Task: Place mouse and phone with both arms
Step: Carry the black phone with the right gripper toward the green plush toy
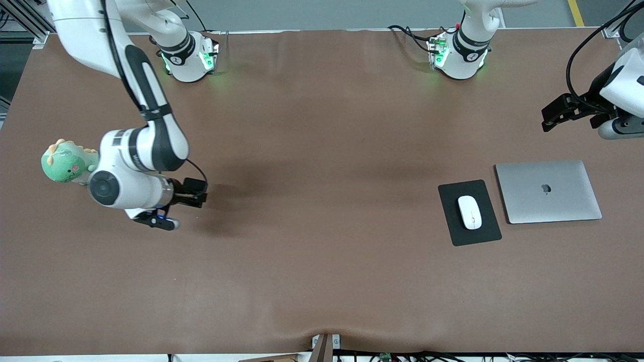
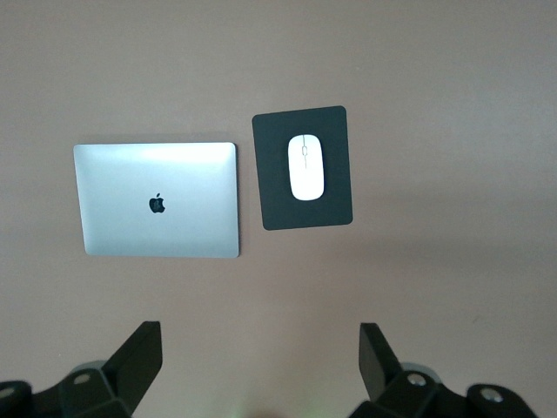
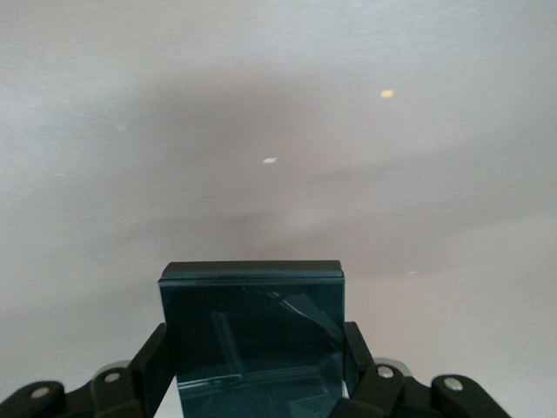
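The white mouse (image 1: 469,211) lies on a black mouse pad (image 1: 480,236) toward the left arm's end of the table; it also shows in the left wrist view (image 2: 305,167). My left gripper (image 1: 549,116) is open and empty, up in the air over the bare table near the silver laptop (image 1: 548,191); its fingers (image 2: 139,357) stand wide apart. My right gripper (image 1: 195,193) hangs low over the table toward the right arm's end. It is shut on the black phone (image 3: 252,322), which stands between its fingers (image 3: 150,366) with its glossy face to the camera.
The closed silver laptop (image 2: 157,200) lies beside the mouse pad (image 2: 274,200). A green plush dinosaur (image 1: 65,161) sits beside the right arm's wrist. The two lit bases (image 1: 188,55) stand along the table edge farthest from the front camera.
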Motion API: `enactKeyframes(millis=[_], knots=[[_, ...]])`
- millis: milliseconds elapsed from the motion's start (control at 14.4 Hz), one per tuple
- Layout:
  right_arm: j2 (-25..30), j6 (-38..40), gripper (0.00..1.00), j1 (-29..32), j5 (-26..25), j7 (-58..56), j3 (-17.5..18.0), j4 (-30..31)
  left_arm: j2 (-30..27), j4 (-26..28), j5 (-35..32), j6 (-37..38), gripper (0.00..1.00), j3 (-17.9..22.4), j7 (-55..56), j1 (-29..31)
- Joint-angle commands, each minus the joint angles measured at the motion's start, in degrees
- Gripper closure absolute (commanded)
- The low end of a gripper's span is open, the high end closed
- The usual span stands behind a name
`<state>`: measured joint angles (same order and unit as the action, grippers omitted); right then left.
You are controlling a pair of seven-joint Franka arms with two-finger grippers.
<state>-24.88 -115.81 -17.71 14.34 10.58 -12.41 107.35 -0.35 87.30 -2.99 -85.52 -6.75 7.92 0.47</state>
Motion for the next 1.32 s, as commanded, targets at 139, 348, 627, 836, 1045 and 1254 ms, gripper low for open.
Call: enactKeyframes(millis=[139,348,627,836,1045,1254], knots=[[5.19,-0.91,1.00,6.10,-0.89,-8.89,0.11,6.73,-0.97,-0.73,0.97,1.50,0.00,-0.19,-0.27,0.14],[5.55,-1.69,1.00,6.73,-0.89,-15.22,-3.22,8.92,-0.88,-0.64,1.05,1.50,0.00,-0.19,-0.71,0.05],[6.34,-10.37,1.00,6.73,-0.89,-22.17,-6.22,16.38,-0.88,-0.64,1.05,1.50,0.00,-0.19,-0.80,0.14],[6.16,-15.39,1.00,7.25,-0.89,-25.42,-7.19,19.91,-0.79,-0.73,1.05,1.50,0.00,0.16,-1.07,0.23],[6.16,-18.74,1.00,9.71,-0.89,-29.73,-7.19,22.64,-0.88,-0.99,0.88,1.50,0.00,0.42,-0.45,0.49],[5.81,-24.00,1.00,10.68,-0.89,-30.71,-7.10,26.32,-0.79,-2.13,0.70,1.50,0.00,1.04,-0.63,0.76]])
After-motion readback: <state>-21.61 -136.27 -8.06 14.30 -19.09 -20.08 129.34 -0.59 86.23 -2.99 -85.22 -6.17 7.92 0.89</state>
